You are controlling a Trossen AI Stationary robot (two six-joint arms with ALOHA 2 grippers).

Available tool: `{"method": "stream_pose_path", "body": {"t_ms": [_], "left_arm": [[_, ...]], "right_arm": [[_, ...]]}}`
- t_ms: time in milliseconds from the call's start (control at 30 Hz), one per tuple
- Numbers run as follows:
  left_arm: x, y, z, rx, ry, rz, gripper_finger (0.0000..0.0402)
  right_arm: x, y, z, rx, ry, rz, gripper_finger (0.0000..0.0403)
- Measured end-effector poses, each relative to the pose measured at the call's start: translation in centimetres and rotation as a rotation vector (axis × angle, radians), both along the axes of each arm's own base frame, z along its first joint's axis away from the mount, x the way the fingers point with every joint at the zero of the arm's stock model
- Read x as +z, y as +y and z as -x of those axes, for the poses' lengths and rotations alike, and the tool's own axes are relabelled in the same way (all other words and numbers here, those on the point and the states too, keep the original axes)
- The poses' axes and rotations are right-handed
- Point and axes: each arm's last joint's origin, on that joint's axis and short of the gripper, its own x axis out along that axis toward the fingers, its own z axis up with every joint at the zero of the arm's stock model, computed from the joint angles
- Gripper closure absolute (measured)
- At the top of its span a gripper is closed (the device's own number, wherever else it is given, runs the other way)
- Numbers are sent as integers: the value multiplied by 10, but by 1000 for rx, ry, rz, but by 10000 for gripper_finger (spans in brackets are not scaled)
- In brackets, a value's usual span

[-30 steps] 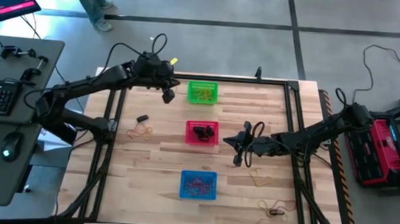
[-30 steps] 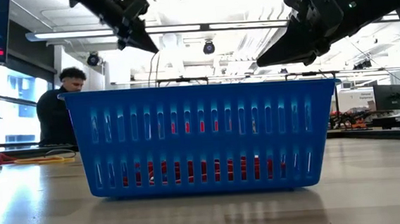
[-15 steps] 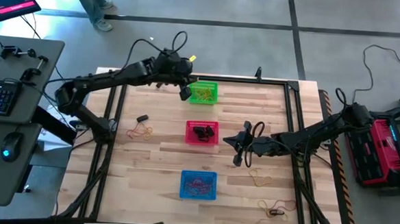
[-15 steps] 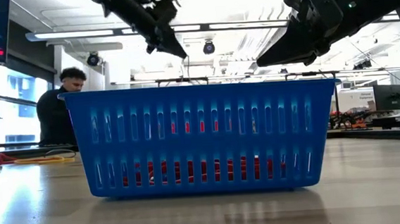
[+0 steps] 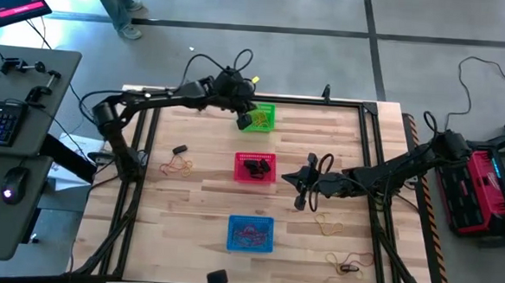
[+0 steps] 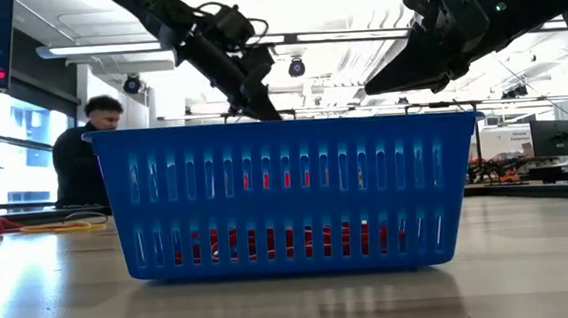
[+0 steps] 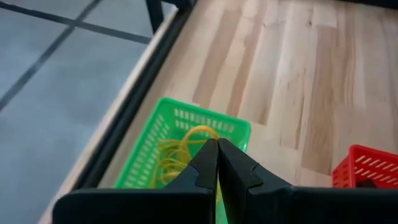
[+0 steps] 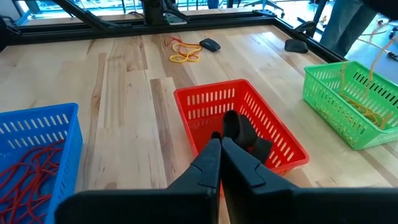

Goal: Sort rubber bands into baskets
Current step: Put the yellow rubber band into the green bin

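In the green basket (image 7: pixel 163 144), thin yellow rubber bands (image 7: pixel 177 152), tangled.

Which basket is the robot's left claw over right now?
The green basket. The left gripper hangs over its edge, with a yellow rubber band dangling into it. The red basket and blue basket sit farther down the table.

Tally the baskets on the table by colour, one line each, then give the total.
Green basket: 1
Red basket: 1
Blue basket: 1
Total: 3 baskets
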Motion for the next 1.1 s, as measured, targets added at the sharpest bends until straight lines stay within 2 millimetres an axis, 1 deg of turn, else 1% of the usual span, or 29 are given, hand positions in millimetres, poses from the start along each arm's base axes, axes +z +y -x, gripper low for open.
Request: {"method": "stream_pose_path", "body": {"t_ms": [67,200,400,533,600,833,933,1100], "left_arm": [[-6,1,-3,-11,5,14,401],[-13,3,-6,-15,4,29,401],[-12,2,-7,-47,-17,48,401],[-14,7,-6,-44,-17,36,401],[-19,11,-6,-41,-4,35,401],[-50,31,-3,1,68,88,401],[-58,34,-3,0,84,100,401],[-70,34,-3,-52,114,141,401]], "right_arm": [[0,0,0,0,1,0,403],[0,0,0,0,2,1,403],[0,0,0,0,2,1,403],[0,0,0,-1,1,-2,403],[0,0,0,-2,1,-3,403],[0,0,0,-2,2,-4,403],[-1,0,0,-2,6,-2,403],[-1,0,0,-2,6,-2,403]]}}
